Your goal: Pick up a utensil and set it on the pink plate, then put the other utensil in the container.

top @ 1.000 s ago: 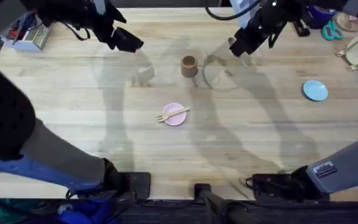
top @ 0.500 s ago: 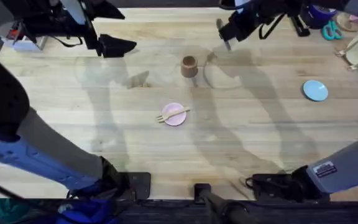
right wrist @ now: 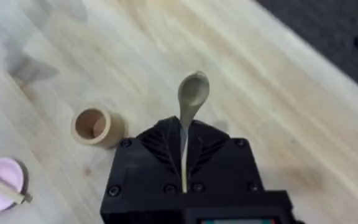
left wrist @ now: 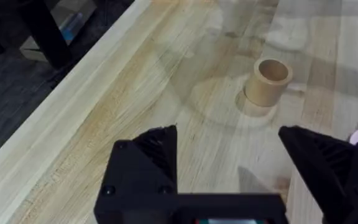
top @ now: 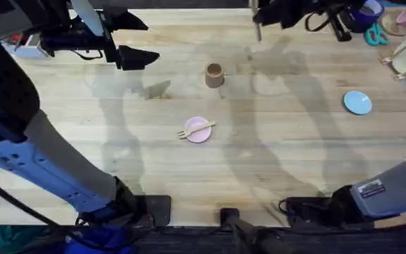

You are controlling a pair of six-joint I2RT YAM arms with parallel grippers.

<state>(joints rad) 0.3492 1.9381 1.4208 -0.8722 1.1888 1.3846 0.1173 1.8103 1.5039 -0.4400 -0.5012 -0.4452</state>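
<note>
The spoon (right wrist: 192,93) has gone up and back toward the far edge since a second ago, pinched tight by its handle in the right gripper (right wrist: 183,146), bowl sticking out past the fingers. The fork (top: 195,130) already lies across the pink plate (top: 201,135), so that half's done. Spoon still needs dropping into the cup (top: 214,75), while the left gripper (left wrist: 229,155) hangs spread wide and empty nearby.

Left gripper (top: 149,56) spread wide above the table's far left. Right gripper (top: 257,25) clamped on the spoon (right wrist: 190,99), raised near the far edge.
</note>
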